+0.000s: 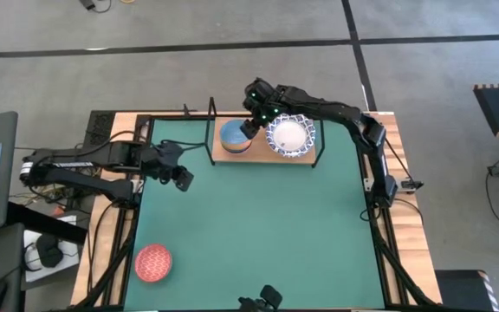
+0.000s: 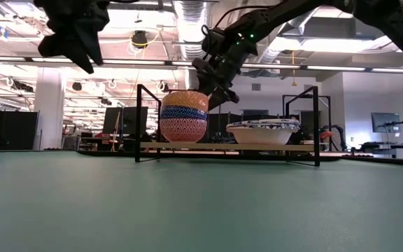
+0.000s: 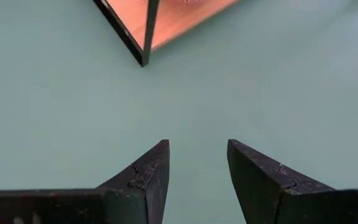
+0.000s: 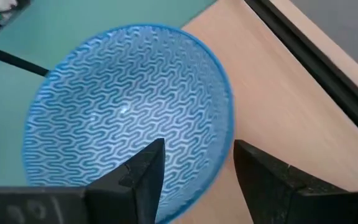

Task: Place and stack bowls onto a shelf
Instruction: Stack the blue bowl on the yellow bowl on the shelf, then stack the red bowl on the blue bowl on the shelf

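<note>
The shelf [image 1: 310,156], a light-wood board in a black wire frame, sits at the mat's far edge. On its left half stands a stack of small bowls [image 2: 184,115], with the light blue bowl [image 4: 126,112] nested on top. On its right half rests a white bowl with a blue patterned rim [image 1: 290,136]; how many are nested there, I cannot tell. A red bowl [image 1: 153,262] sits alone near the mat's near left corner. My right gripper [image 4: 199,171] is open over the blue bowl's right rim, one finger inside, one outside. My left gripper [image 3: 197,168] hovers open left of the shelf. My right gripper comes from above and the right, slanting down, with its fingers astride the light blue bowl's rim [image 4: 224,149]. The gap is much wider than the rim, and whether either finger touches the bowl I cannot tell. The bowl sits upright on the stack.
The green mat [image 1: 267,234] lies wide and bare between the shelf and the red bowl. The shelf's black frame posts [image 2: 138,122] rise at its corners, close to the bowl stack. Cables and a power strip lie off the table's left edge [image 1: 50,251].
</note>
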Robot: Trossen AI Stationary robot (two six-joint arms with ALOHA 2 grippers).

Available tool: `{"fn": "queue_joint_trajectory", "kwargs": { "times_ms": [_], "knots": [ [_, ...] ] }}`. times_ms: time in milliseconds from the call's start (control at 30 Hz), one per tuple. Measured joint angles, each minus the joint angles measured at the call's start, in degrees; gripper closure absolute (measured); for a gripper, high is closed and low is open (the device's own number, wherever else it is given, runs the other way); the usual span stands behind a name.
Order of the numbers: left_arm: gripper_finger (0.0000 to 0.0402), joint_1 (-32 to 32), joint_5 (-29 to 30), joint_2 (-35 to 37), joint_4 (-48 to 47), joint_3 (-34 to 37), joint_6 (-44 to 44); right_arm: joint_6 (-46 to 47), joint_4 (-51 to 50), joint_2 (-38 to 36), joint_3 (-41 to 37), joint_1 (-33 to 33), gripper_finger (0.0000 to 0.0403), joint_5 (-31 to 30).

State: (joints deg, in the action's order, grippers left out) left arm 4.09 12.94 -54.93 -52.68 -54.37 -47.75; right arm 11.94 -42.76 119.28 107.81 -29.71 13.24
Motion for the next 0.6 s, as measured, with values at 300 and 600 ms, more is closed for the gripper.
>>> {"fn": "queue_joint_trajectory", "kwargs": {
  "times_ms": [300, 600],
  "knots": [
    [0.0256, -3.3, -9.2, 2.5, -9.6, 0.1, 3.7, -2.7, 3.8, -3.2, 0.0, 0.4, 0.0188, -1.2],
    [0.0256, -7.9, -12.8, 2.4, -9.1, 5.7, 0.6, -4.5, 0.8, -4.8, 0.0, 0.4, 0.0188, -1.2]
  ]
}}
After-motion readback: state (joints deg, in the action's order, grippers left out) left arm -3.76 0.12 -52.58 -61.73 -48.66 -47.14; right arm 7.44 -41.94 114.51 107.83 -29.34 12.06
